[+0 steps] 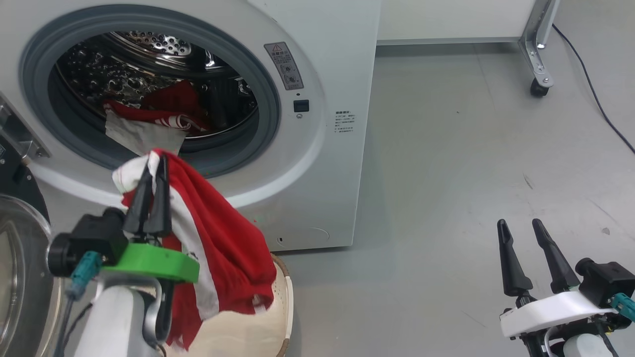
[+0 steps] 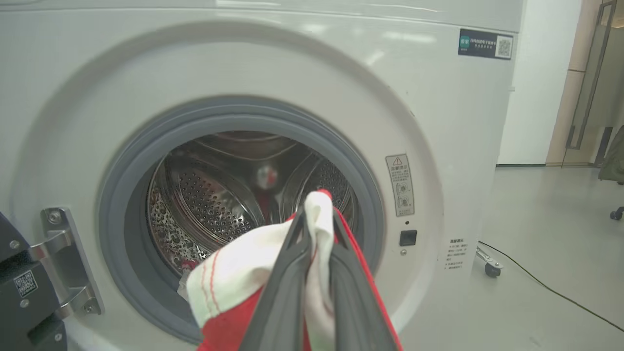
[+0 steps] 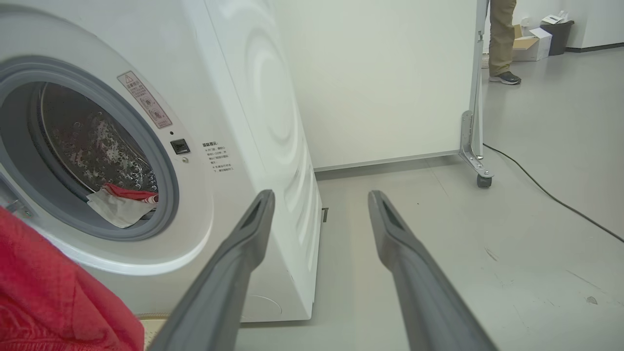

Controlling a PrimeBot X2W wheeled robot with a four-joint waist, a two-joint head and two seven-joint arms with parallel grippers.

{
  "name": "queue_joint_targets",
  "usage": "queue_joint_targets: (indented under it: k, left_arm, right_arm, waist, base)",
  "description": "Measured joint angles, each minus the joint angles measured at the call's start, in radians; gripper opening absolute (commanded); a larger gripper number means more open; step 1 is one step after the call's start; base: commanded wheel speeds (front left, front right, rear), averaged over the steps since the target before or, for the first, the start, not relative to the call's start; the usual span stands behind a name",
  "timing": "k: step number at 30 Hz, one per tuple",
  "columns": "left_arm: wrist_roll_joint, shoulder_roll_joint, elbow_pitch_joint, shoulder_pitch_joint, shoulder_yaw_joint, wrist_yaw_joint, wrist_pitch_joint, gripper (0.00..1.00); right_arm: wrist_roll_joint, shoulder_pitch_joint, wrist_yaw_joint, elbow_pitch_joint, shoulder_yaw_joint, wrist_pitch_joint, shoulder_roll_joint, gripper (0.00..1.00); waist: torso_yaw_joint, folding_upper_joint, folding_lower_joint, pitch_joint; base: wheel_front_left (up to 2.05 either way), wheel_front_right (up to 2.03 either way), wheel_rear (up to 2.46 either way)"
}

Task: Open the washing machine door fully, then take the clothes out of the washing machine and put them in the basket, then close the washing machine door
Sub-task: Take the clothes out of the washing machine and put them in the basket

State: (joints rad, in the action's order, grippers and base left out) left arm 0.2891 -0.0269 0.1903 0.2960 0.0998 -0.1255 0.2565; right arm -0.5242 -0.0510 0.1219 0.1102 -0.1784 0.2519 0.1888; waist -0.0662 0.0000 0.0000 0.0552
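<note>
The white washing machine (image 1: 322,74) stands with its round mouth uncovered. Its door (image 1: 20,258) hangs swung open at the far left, glass bowl showing. My left gripper (image 1: 154,163) is shut on a red and white garment (image 1: 218,238), held in front of the mouth and draping down over the cream basket (image 1: 278,307) below. In the left wrist view the same garment (image 2: 234,278) is pinched between the fingers (image 2: 282,292). More red and white clothes (image 1: 154,119) lie in the drum, one flap hanging over the seal. My right gripper (image 1: 521,228) is open and holds nothing, low on the right.
Bare grey floor (image 1: 471,173) stretches right of the machine. A white panel on a castor frame (image 1: 539,74) stands behind, with a black cable (image 1: 595,99) trailing across the floor. A person's leg and shoe (image 3: 502,48) stand far back near cardboard boxes (image 3: 531,39).
</note>
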Motion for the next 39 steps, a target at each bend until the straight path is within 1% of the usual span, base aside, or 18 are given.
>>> queue_joint_targets:
  k: [2,4,13,16,21,26,31,39]
  left_arm:
    - [0.007,-0.001,0.035,-0.059,0.017,0.0,0.0,0.0]
    - [0.009,-0.001,0.053,-0.085,0.028,0.0,0.0,0.0]
    - [0.01,-0.003,0.117,-0.134,0.043,0.0,-0.019,0.0]
    - [0.009,-0.003,0.148,-0.138,0.049,0.008,-0.033,0.0]
    - [0.009,-0.004,0.212,-0.138,0.04,0.034,-0.054,0.0]
    - [0.032,-0.005,0.294,-0.137,0.019,0.055,-0.078,0.0]
    - [0.032,-0.005,0.364,-0.129,0.006,0.078,-0.103,0.0]
    - [0.034,-0.016,0.445,-0.035,-0.012,0.099,-0.134,0.0]
  right_arm:
    - [0.003,0.0,0.0,-0.007,0.001,0.0,0.001,1.0]
    - [0.007,0.0,0.0,-0.01,0.001,0.0,0.002,1.0]
    - [0.014,0.0,0.0,-0.037,-0.015,0.0,0.023,1.0]
    - [0.015,0.002,0.0,-0.044,-0.018,0.0,0.031,1.0]
    - [0.015,0.012,0.0,-0.058,-0.03,0.0,0.04,1.0]
    - [0.012,0.047,0.0,-0.067,-0.043,0.0,0.048,1.0]
    - [0.003,0.073,0.0,-0.071,-0.047,0.0,0.053,1.0]
    - [-0.024,0.094,0.0,-0.071,-0.055,0.0,0.056,1.0]
  waist:
    - [0.0,0.0,0.0,0.005]
    - [0.001,0.0,0.0,0.011]
    - [0.0,0.0,0.0,0.061]
    - [-0.004,0.0,0.0,0.086]
    - [-0.016,0.0,0.0,0.131]
    - [-0.038,0.0,0.0,0.178]
    - [-0.071,0.0,0.0,0.219]
    - [-0.129,0.0,0.0,0.291]
  base:
    - [0.0,0.0,0.0]
    - [0.0,0.0,0.0]
    - [0.0,0.0,0.0]
    - [0.0,0.0,0.0]
    - [0.0,0.0,0.0]
    - [0.0,0.0,0.0]
    - [0.0,0.0,0.0]
    - [0.0,0.0,0.0]
